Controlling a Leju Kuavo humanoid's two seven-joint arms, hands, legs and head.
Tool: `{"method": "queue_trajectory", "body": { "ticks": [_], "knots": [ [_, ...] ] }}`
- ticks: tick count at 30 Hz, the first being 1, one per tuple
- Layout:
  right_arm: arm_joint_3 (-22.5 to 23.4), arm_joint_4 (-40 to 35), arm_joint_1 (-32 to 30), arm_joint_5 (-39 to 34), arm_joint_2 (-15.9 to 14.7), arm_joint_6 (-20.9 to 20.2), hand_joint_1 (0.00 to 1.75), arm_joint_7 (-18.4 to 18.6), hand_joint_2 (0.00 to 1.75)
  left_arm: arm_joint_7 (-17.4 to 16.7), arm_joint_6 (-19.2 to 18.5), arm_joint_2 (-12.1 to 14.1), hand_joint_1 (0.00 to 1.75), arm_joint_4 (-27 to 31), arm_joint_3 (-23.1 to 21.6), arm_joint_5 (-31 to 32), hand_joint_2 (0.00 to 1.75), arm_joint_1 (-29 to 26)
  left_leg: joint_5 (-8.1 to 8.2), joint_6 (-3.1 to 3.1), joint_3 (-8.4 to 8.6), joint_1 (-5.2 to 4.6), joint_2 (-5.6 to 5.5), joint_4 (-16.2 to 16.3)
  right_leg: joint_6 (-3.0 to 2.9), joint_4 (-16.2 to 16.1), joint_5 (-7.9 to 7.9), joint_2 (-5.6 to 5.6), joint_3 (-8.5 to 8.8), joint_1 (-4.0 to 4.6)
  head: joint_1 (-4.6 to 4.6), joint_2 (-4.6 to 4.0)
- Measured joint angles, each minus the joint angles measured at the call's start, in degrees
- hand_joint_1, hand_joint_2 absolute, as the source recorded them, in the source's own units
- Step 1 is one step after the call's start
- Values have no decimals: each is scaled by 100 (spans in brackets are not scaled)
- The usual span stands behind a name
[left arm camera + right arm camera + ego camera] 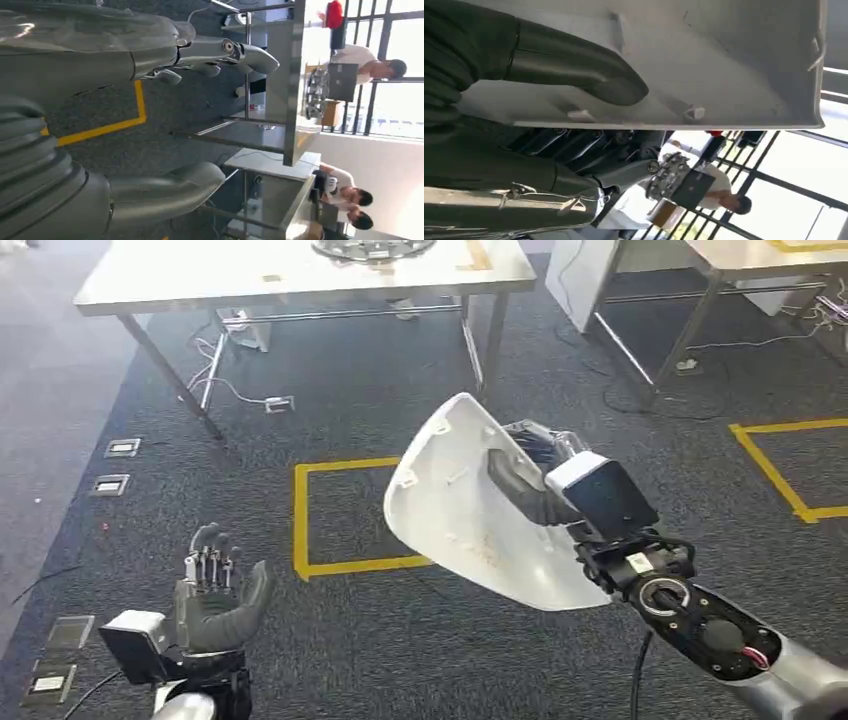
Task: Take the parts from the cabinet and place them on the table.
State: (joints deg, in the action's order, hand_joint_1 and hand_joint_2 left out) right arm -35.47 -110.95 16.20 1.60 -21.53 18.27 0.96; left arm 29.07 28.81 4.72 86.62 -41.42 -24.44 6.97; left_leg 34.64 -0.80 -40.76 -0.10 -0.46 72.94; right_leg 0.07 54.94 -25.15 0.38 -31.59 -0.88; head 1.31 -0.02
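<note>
Two tables [300, 280] on grey carpet [400, 370]

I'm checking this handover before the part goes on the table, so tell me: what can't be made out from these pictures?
- Right hand: in the head view its fingers are behind the white part.
- White part: its outer face is turned away in the head view; the right wrist view cuts off its ends.
- Metal wheel on the table: cropped by the head view's top edge.
- Cabinet: stands between the two tables in the head view.
- Left hand: holds nothing.
</note>
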Motion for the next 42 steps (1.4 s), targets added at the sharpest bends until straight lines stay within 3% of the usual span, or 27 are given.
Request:
{"method": "queue_trajectory", "body": {
  "ticks": [1,2,4,5,6,9,10,12,14,15,16,17,20,21,22,24,25,27,29,30,31,32,33,35,36,40,42],
  "knots": [
    [0,9,1,0,0,-5,175,0,175,0,-4,0,0,-4,0,0,175,1,-78,19,-53,-1,0,-128,3,0,-57,6,76,3,-18,0],
    [-2,18,5,-15,0,-13,175,-2,175,0,-4,2,0,-7,0,0,175,3,-316,44,6,-5,0,-479,7,-3,-127,10,172,8,-31,0],
    [-20,42,31,-48,11,-22,175,-7,175,0,-6,2,0,-13,0,0,175,8,-1159,150,272,-47,1,-1499,18,-21,-259,12,333,20,-72,0],
    [-26,59,54,-57,13,-22,175,-11,175,2,-7,4,0,-22,0,-2,175,6,-1535,210,285,-84,-4,-1842,38,1,-314,22,388,38,-94,0],
    [-37,77,66,-70,24,-29,175,-11,175,0,-7,4,0,-33,0,-13,175,7,-1348,205,311,-89,-1,-1828,75,-29,-353,61,385,42,-90,0],
    [-37,92,105,-94,35,-31,175,-35,175,4,-9,-4,0,-33,0,-9,175,30,-1372,295,439,-82,-3,-1915,165,-53,-349,50,506,48,-79,0],
    [-35,96,119,-101,35,-31,175,-37,175,9,-11,-11,0,-33,0,-9,175,37,-1367,309,553,-40,-15,-1969,189,36,-403,30,423,30,-76,0],
    [-42,109,156,-109,39,-37,175,-61,175,18,-9,-11,0,-33,0,-11,175,56,-1277,358,695,-35,-19,-1999,219,798,-490,16,74,34,-15,0],
    [-50,138,161,-181,39,-37,175,-81,175,24,-9,-11,0,-35,0,-20,175,42,-1170,362,799,-35,-19,-1997,264,1607,-860,13,-490,23,53,0],
    [-63,153,160,-216,39,-37,175,-92,175,26,-9,-9,0,-42,0,-26,175,34,-1107,360,872,-35,-23,-1994,276,1781,-985,12,-680,24,63,0],
    [-77,166,163,-221,39,-35,175,-101,175,28,-9,-9,0,-48,0,-28,175,33,-1046,357,957,-35,-29,-1991,283,1696,-930,10,-727,22,85,0],
    [-85,177,163,-247,39,-33,175,-105,175,31,-11,-11,0,-52,0,-33,175,34,-973,349,1054,-34,-38,-1988,273,1382,-718,4,-675,19,116,0],
    [-90,197,169,-293,39,-29,175,-105,175,35,-41,-13,0,-55,0,-42,175,32,-752,292,1306,-40,-43,-1992,241,4,422,-11,-362,20,194,0],
    [-107,216,185,-299,39,-18,175,-107,175,39,-50,-17,0,-74,0,-48,175,39,-727,264,1336,-47,-55,-1959,205,-27,180,-20,-355,67,150,0],
    [-116,221,181,-306,39,-20,175,-105,175,44,-52,-20,0,-74,0,-48,175,52,-696,219,1294,-51,-54,-1964,122,-1,260,3,-278,72,151,0],
    [-122,232,186,-315,39,-22,175,-105,175,42,-57,-33,0,-76,-2,-44,175,43,-698,188,1330,-60,-47,-1946,57,-31,241,15,-236,73,151,0],
    [-122,230,193,-315,42,-22,175,-116,175,42,-57,-35,0,-76,-2,-44,175,57,-709,168,1308,-78,-47,-1813,41,-85,226,24,-134,31,160,2],
    [-127,247,217,-326,44,-22,175,-133,175,50,-61,-42,0,-81,-2,-42,175,87,-724,89,823,-43,-11,-1026,-23,-140,167,2,-1,13,70,0],
    [-140,265,219,-359,46,-33,175,-164,175,50,-63,-42,0,-90,-2,-44,175,67,-369,18,180,-3,-4,-228,-31,-148,82,3,73,13,24,0],
    [-144,276,215,-369,46,-40,175,-170,175,50,-63,-42,0,-96,-2,-44,175,57,-191,0,-42,7,-1,-43,-31,-148,32,7,127,13,13,0],
    [-153,284,216,-385,46,-40,175,-173,175,50,-63,-42,0,-105,-2,-44,175,57,-159,-10,-159,12,1,-62,-29,-148,-26,10,200,13,-9,0],
    [-164,286,217,-385,46,-48,175,-177,175,50,-61,-42,0,-109,-2,-44,175,58,-299,4,-154,14,2,-303,-23,-148,-91,17,286,13,-20,0],
    [-173,286,218,-385,46,-64,175,-184,175,50,-57,-42,0,-114,-2,-42,175,57,-604,29,-57,11,1,-724,-14,-148,-158,20,380,15,-39,0],
    [-175,297,220,-393,50,-83,175,-190,175,50,-46,-42,0,-114,-2,-33,175,58,-1476,144,213,-27,4,-1694,2,-173,-285,15,449,16,-83,0],
    [-179,308,233,-400,57,-98,175,-195,175,50,-28,-42,0,-116,-2,-22,175,57,-1494,163,184,-65,-8,-1930,38,-133,-351,45,561,55,-113,0],
    [-179,326,258,-400,81,-131,175,-214,175,42,20,-50,0,-107,-4,7,175,50,-1533,296,425,-35,-27,-1984,153,-47,-414,59,669,71,-48,0],
    [-179,330,276,-400,87,-131,175,-225,175,42,31,-55,0,-107,-4,9,175,49,-1461,360,542,-27,-24,-2001,176,520,-486,20,376,46,-20,0]
  ]
}}
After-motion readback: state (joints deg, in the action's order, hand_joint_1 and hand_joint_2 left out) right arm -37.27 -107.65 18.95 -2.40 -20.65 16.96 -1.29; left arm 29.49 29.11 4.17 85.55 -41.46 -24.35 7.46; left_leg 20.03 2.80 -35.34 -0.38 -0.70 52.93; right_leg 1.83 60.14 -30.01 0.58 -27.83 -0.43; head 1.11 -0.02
